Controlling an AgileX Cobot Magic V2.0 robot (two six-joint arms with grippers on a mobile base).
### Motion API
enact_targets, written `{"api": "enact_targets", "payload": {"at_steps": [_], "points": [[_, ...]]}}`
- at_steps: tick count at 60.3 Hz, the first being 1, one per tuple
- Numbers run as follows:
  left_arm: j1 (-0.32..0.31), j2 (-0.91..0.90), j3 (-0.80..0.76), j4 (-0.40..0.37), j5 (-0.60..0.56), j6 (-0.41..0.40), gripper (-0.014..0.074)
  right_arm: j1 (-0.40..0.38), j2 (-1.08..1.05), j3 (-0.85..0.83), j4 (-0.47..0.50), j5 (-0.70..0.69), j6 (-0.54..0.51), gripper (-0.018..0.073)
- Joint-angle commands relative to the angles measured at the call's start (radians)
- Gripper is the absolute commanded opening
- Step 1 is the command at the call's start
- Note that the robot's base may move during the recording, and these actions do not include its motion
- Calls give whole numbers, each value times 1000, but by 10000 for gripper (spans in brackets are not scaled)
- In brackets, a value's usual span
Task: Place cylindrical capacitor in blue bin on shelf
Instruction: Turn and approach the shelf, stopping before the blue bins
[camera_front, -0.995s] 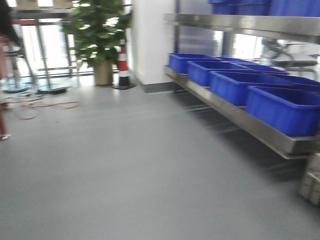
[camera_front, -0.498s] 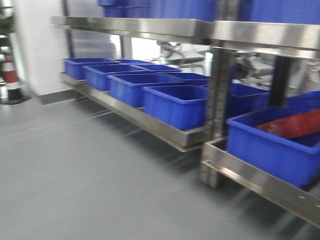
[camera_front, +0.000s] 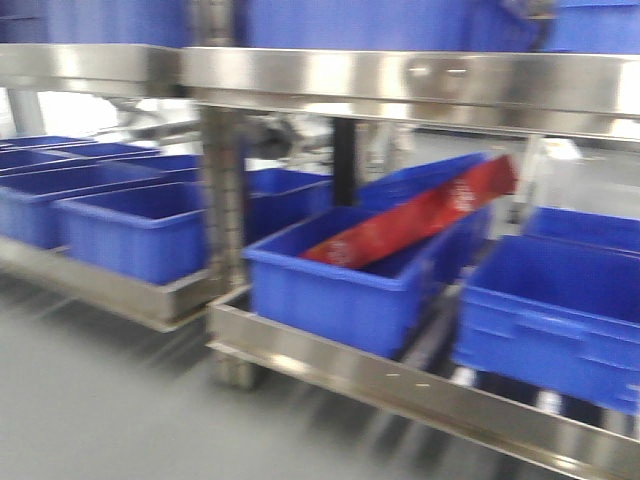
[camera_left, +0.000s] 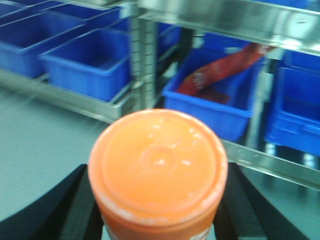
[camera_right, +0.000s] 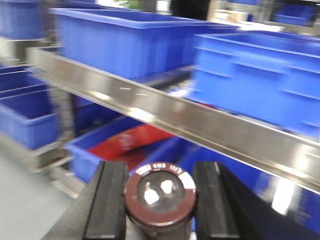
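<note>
The cylindrical capacitor (camera_right: 160, 192) is a dark brown stub with two silver terminals on its end. My right gripper (camera_right: 160, 196) is shut on it, one black finger (camera_right: 111, 200) on each side. Ahead of it runs a steel rail of the shelf (camera_right: 165, 112), with blue bins above and below. In the front view the shelf (camera_front: 400, 85) fills the frame, and a blue bin (camera_front: 340, 290) sits on its low tier. My left gripper (camera_left: 157, 205) is shut on an orange-lidded jar (camera_left: 157, 160), facing the same blue bin (camera_left: 215, 115).
A red packet (camera_front: 420, 220) lies slanted in the middle low bin, and it also shows as the red packet (camera_left: 225, 67) and the red packet (camera_right: 130, 142). An upright steel post (camera_front: 225, 200) stands left of that bin. More blue bins (camera_front: 560, 310) line both tiers over grey floor (camera_front: 100, 400).
The front view has swept right along the shelf. The plant and traffic cone have left the frame, and the bin with the red packet has come to the centre, closer.
</note>
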Motion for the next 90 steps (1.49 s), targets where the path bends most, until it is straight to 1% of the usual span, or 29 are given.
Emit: {"api": "enact_targets", "payload": {"at_steps": [1, 90], "points": [[-3, -7, -6, -2, -23, -1, -111, 0, -3, -6, -6, -31, -2, -79], [-3, -7, -6, -2, -23, -1, -111, 0, -3, -6, -6, -31, -2, -79]]}}
